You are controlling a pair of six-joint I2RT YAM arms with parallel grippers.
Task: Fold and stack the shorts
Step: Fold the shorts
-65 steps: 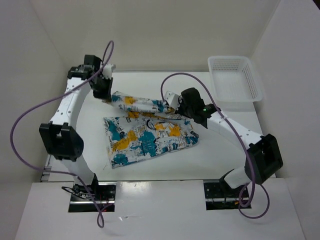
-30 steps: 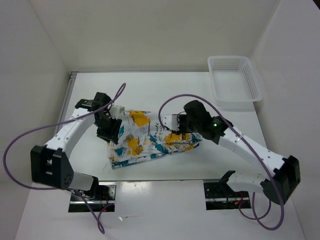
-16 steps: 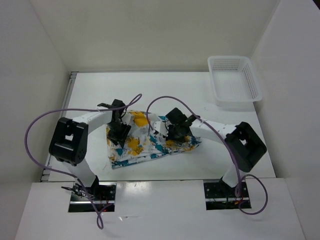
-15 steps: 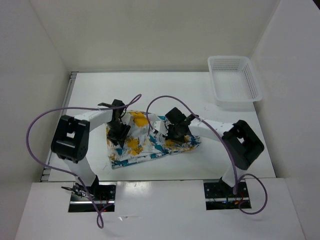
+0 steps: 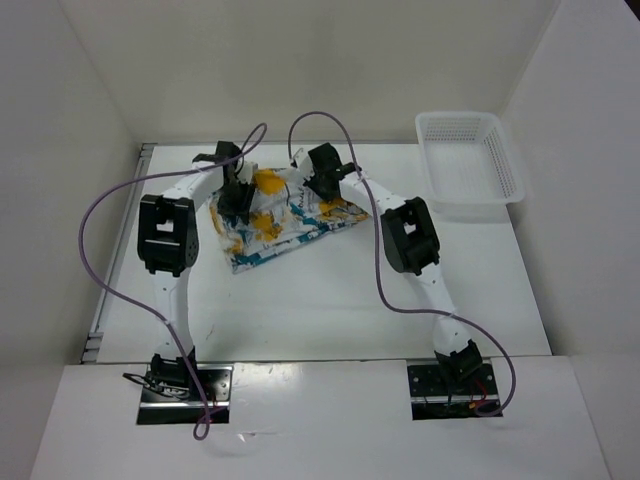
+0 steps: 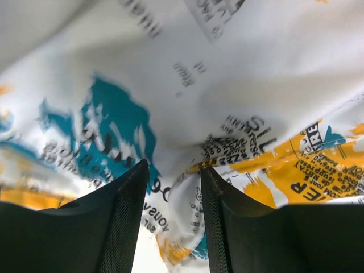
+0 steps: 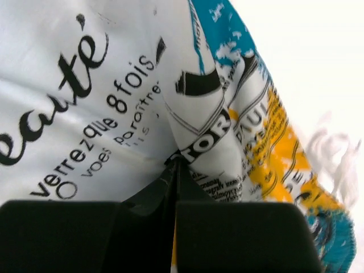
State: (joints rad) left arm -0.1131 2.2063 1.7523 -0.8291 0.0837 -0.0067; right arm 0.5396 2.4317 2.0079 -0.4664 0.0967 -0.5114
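Left gripper (image 6: 173, 170) part open, right gripper (image 7: 175, 163) pinches bunched shorts (image 5: 285, 215), seemingly 2 layers.

Shorts (image 6: 244, 68) cropped in wrist views; print blurred.

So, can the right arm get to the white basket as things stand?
Probably yes: only bare table lies between the right gripper and the basket. But its jaws are clamped on the shorts, so it must let go first or drag them along.
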